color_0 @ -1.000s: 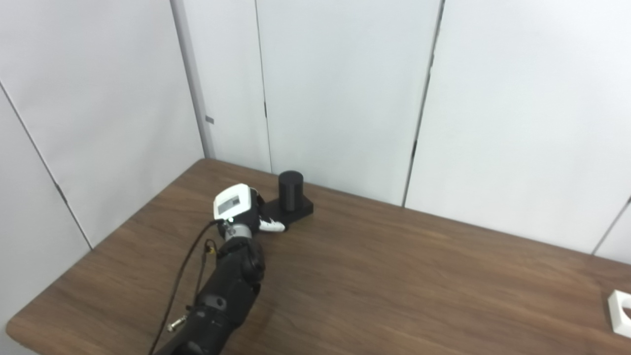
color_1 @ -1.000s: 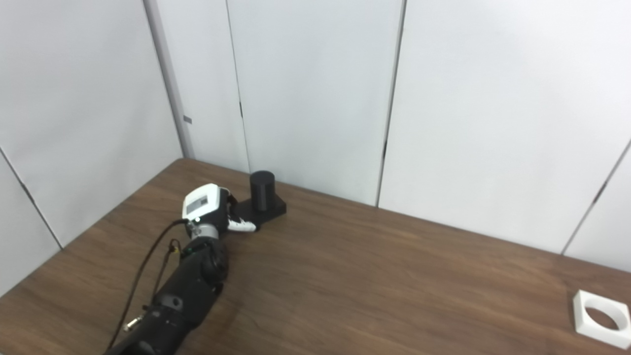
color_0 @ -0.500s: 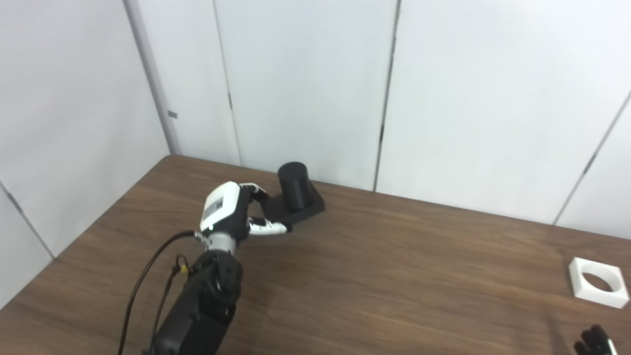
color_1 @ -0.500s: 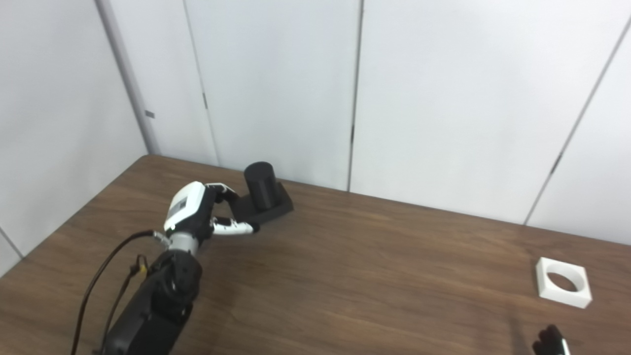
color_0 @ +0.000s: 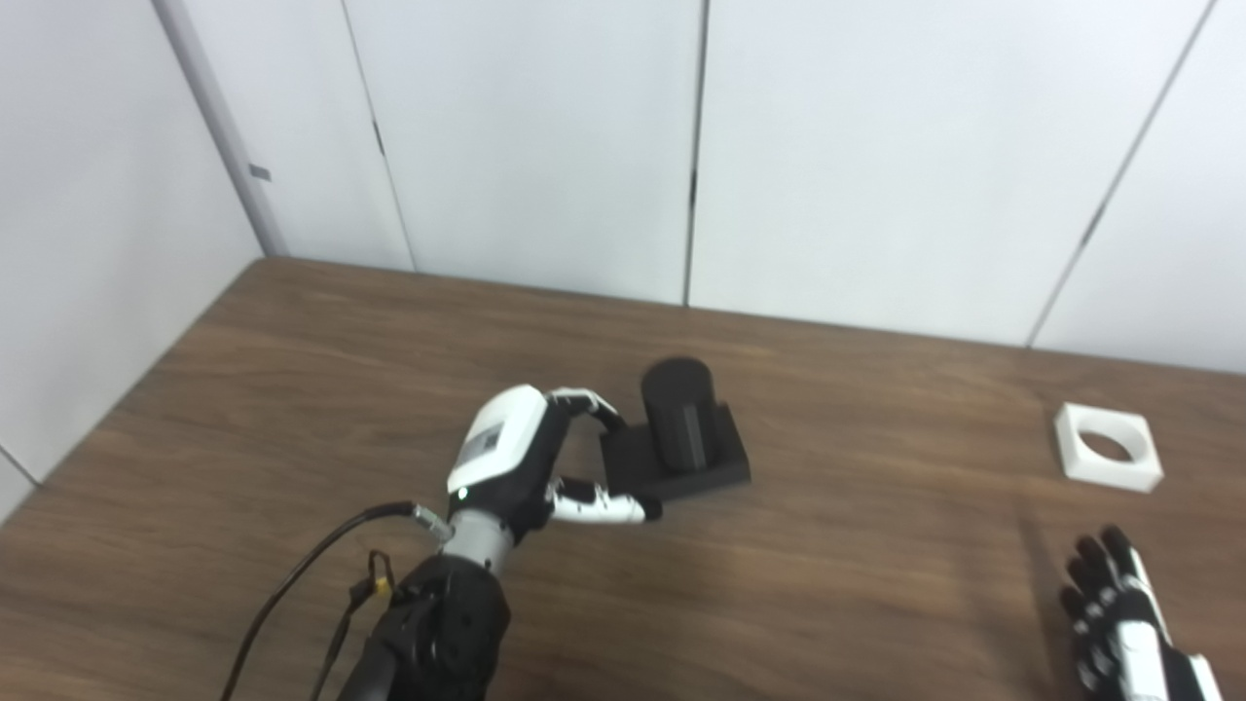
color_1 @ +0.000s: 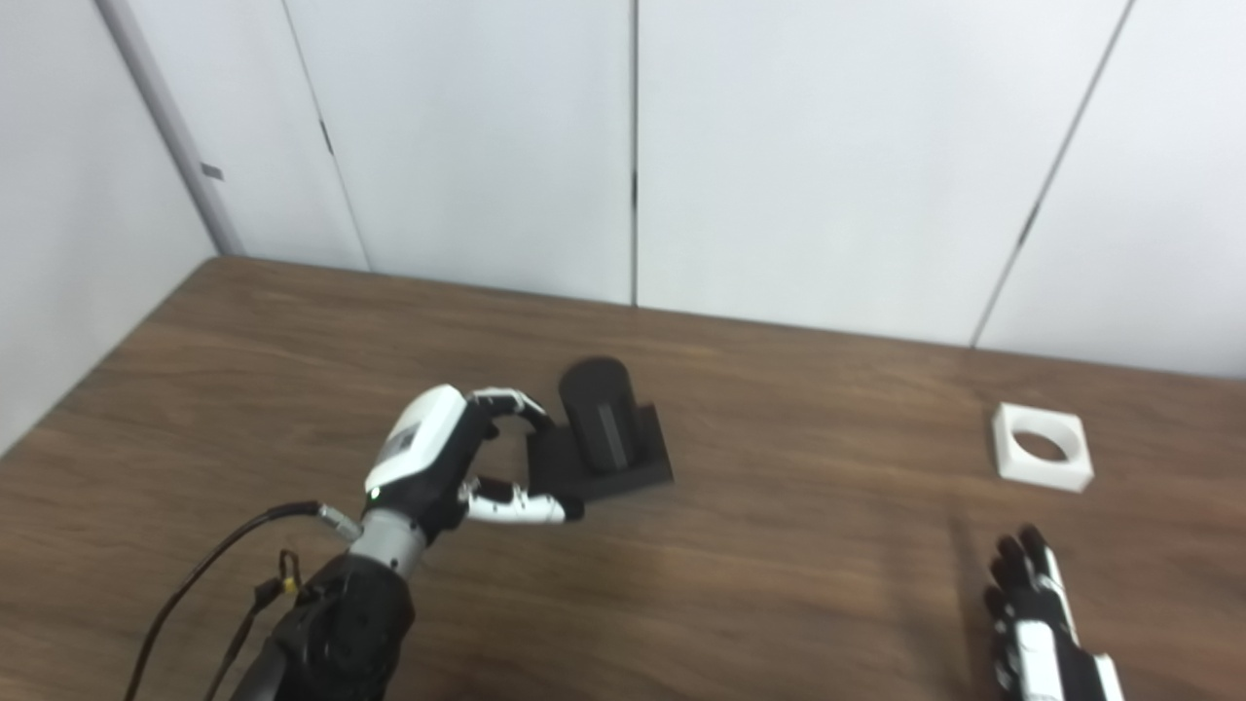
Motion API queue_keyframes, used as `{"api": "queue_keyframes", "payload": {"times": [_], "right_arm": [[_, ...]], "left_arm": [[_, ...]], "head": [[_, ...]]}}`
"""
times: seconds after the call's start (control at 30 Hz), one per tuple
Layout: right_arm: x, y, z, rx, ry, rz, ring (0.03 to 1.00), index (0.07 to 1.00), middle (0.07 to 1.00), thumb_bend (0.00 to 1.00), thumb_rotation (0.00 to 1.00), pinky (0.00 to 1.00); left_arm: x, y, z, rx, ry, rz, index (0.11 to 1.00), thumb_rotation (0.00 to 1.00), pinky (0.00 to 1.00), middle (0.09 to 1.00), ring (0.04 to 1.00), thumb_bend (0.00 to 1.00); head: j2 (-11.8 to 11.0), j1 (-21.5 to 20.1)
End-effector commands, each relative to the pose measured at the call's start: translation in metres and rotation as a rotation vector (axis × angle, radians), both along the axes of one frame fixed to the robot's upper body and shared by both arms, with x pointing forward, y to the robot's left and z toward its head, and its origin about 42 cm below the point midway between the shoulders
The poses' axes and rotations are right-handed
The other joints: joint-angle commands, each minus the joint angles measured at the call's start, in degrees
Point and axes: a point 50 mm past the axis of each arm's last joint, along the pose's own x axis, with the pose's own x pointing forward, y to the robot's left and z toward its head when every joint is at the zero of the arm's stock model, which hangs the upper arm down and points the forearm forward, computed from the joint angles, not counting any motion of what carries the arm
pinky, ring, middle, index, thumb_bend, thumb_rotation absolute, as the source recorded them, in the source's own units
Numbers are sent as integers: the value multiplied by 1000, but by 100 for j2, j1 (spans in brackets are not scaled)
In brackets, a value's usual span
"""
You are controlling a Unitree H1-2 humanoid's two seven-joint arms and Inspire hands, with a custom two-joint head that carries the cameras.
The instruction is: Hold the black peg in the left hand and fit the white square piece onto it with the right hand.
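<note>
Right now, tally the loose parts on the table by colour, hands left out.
Black: 1, the black peg on its square base, its base edge pinched by the left hand.
White: 1, the white square piece with a round hole, lying apart beyond the right hand.
Total: 2.

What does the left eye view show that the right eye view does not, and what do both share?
Only the left eye view: a sliver of side wall below the table's left corner. Both: the right hand, fingers apart, holding nothing; the left hand gripping the base of the black peg, and the white piece lying apart on the table, beyond the right hand.
</note>
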Motion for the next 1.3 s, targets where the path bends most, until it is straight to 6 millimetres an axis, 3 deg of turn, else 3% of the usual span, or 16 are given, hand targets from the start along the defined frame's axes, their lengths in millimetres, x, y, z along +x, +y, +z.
{"api": "queue_keyframes", "payload": {"times": [0.0, 0.4, 0.67, 0.93, 1.13, 1.27], "right_arm": [[8, 16, 15, 38, -75, -13, 979, 973, 961, 519, 836, 988], [12, 24, 23, 50, -72, 6, 971, 969, 968, 533, 847, 1000], [12, 26, 26, 42, -73, 9, 965, 972, 958, 555, 847, 1000], [14, 28, 27, 45, -71, 9, 958, 969, 954, 579, 830, 1000], [14, 29, 28, 37, -70, 10, 949, 971, 952, 584, 843, 1000], [15, 29, 28, 35, -64, 9, 951, 967, 948, 600, 837, 1000]], "left_arm": [[-3, -3, 19, 5, -95, -43, 486, 48, 745, 779, 812, 512], [-43, -34, -15, 45, -40, -212, 486, 45, 704, 778, 797, 512], [-58, -40, -28, 53, -16, -328, 486, 44, 678, 782, 788, 512], [-68, -45, -36, 74, 0, -374, 487, 45, 733, 791, 810, 512], [-77, -48, -46, 141, -16, -364, 486, 43, 894, 780, 827, 515], [-81, -48, -53, 168, 10, -351, 486, 43, 905, 783, 834, 514]], "head": [[84, -89], [412, -491], [512, -587], [564, -613], [583, -632], [590, -633]]}}
